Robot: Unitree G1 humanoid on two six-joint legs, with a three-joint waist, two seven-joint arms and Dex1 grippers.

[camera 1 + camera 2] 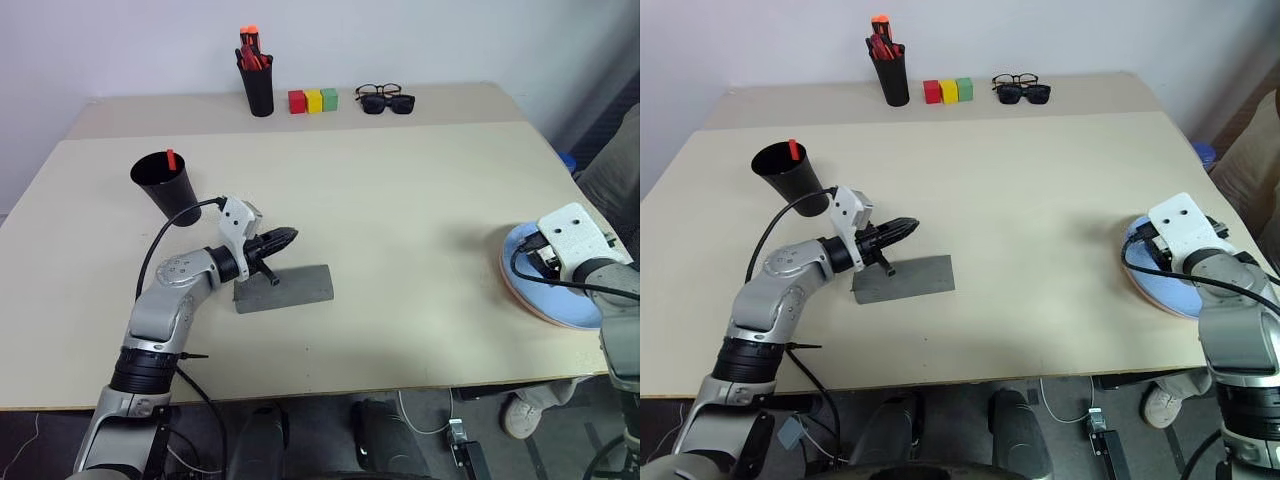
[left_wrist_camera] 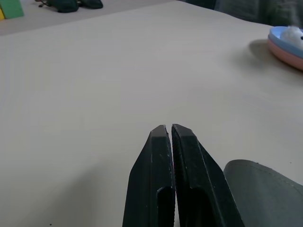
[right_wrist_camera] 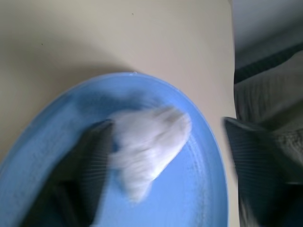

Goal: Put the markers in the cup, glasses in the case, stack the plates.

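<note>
The black cup (image 1: 165, 187) stands at the table's left with a red marker (image 1: 170, 158) sticking out of it. To its right lies the grey case (image 1: 285, 289), lid down. My left gripper (image 1: 287, 237) hovers level just over the case, shut and empty. At the right edge the light blue plate (image 1: 575, 305) rests on the pink plate (image 1: 518, 293). Over them my right gripper (image 3: 173, 161) is open, fingers (image 3: 90, 161) wide apart, with a blurred white thing (image 3: 149, 142) on the blue plate between them. The wire-frame glasses (image 1: 378, 90) lie at the far back.
Dark sunglasses (image 1: 388, 103) lie just in front of the glasses. A black pen pot (image 1: 258, 88) with red-orange pens stands at the back, with red, yellow and green blocks (image 1: 313, 100) beside it. The plates sit close to the table's right edge.
</note>
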